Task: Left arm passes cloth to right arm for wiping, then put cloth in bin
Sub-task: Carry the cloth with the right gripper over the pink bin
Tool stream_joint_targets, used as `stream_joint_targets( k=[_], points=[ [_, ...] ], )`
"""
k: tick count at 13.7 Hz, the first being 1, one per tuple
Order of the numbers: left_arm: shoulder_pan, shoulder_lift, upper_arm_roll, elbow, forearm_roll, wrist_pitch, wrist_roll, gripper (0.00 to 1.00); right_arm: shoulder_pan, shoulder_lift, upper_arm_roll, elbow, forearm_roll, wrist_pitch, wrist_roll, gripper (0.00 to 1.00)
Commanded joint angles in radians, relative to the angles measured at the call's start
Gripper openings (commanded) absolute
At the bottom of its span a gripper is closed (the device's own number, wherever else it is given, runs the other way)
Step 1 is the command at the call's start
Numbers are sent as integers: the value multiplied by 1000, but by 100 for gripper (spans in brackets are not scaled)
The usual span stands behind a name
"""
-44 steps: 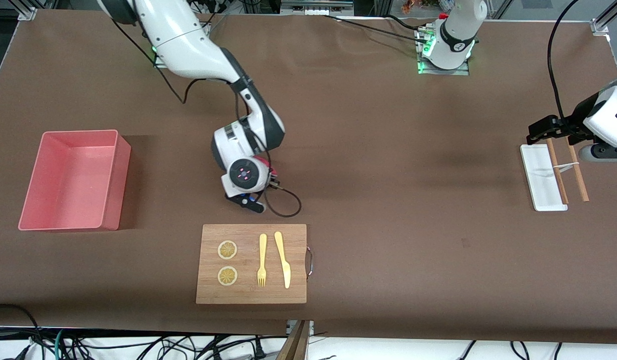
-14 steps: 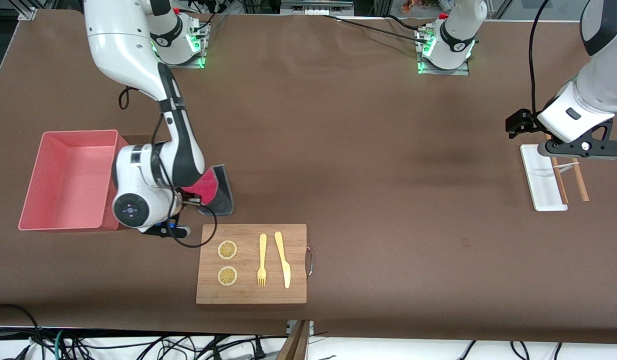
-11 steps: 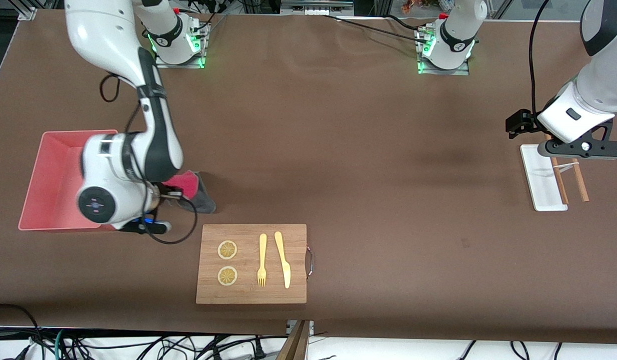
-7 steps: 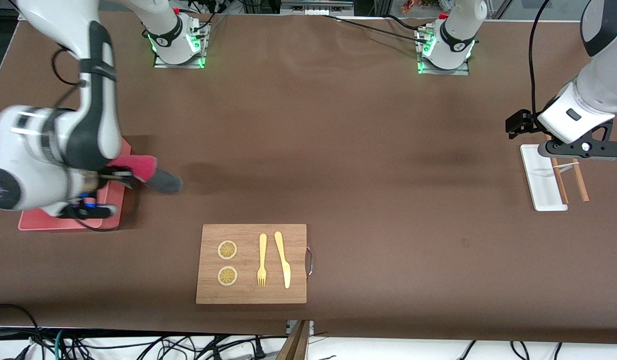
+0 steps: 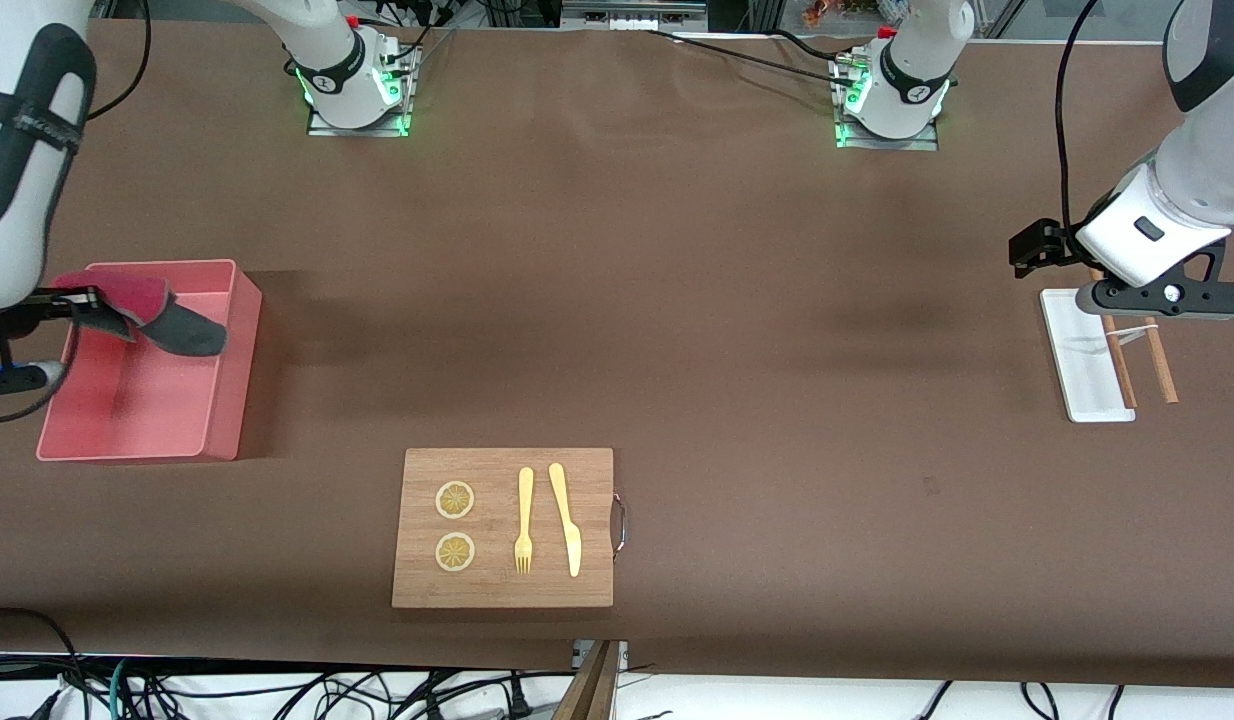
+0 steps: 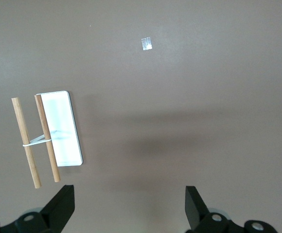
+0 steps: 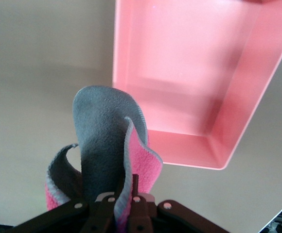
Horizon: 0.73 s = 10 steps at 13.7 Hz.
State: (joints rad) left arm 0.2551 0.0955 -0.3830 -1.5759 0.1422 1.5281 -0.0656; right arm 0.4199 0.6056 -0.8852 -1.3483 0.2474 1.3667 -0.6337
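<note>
My right gripper [image 5: 82, 297] is shut on the cloth [image 5: 149, 311], crimson-pink on one face and dark grey on the other, and holds it in the air over the salmon-pink bin [image 5: 245, 330] at the right arm's end of the table. In the right wrist view the cloth [image 7: 104, 145] curls up from the shut gripper [image 7: 124, 195], with the bin [image 7: 180, 53] empty below. My left gripper [image 5: 1165, 300] waits open and empty above the left arm's end; its wrist view [image 6: 130, 196] shows bare table between the fingers.
A wooden cutting board [image 5: 503, 590] with two lemon slices, a yellow fork and a knife lies near the table's front edge. A small flat white tray [image 5: 1075, 350] with two banded wooden sticks [image 5: 1157, 350] lies under the left arm, and shows in its wrist view [image 6: 63, 131].
My right arm lifted the cloth from the table beside the cutting board and carried it toward the right arm's end, to over the bin. The left arm shifted a little above the tray, then stayed still.
</note>
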Motion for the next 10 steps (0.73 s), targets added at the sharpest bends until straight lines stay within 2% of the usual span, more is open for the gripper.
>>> stream_joint_targets(
  k=[1,6,10],
  points=[
    [13,10,-5,31,-23,-13,-5,100,-62,60,2,11,-8,50,-131,0],
    [26,16,-5,33,-24,-13,-5,100,-95,140,12,-20,4,161,-156,0],
    [27,18,-5,33,-24,-13,-3,100,-99,172,55,-92,6,265,-158,0]
  ],
)
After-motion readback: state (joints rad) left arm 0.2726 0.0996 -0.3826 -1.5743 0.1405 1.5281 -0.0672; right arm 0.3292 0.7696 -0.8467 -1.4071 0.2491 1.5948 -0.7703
